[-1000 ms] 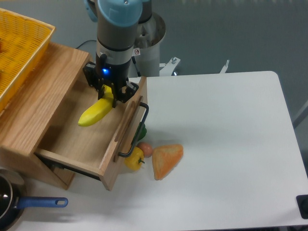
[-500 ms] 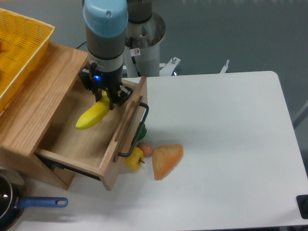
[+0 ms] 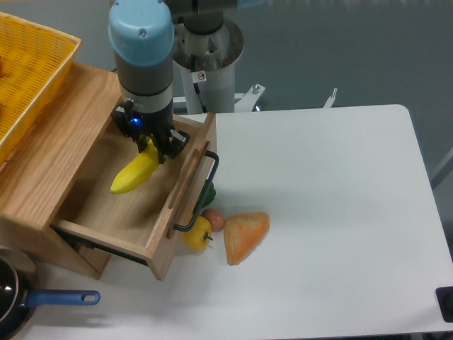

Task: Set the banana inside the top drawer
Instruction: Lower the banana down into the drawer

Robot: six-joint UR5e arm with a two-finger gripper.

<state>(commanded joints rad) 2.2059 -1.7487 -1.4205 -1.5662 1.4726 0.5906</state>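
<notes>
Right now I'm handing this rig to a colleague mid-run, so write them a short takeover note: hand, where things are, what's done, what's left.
Hand: shut on the banana, gripping its upper end.
Banana: hanging tilted over the open top drawer, free end pointing down toward the drawer floor; whether it touches the wood cannot be told.
Drawer: pulled out, black bar handle facing the table.
Done: banana picked up and carried over the drawer.
Left: lower it, release, pull the hand clear.
</notes>
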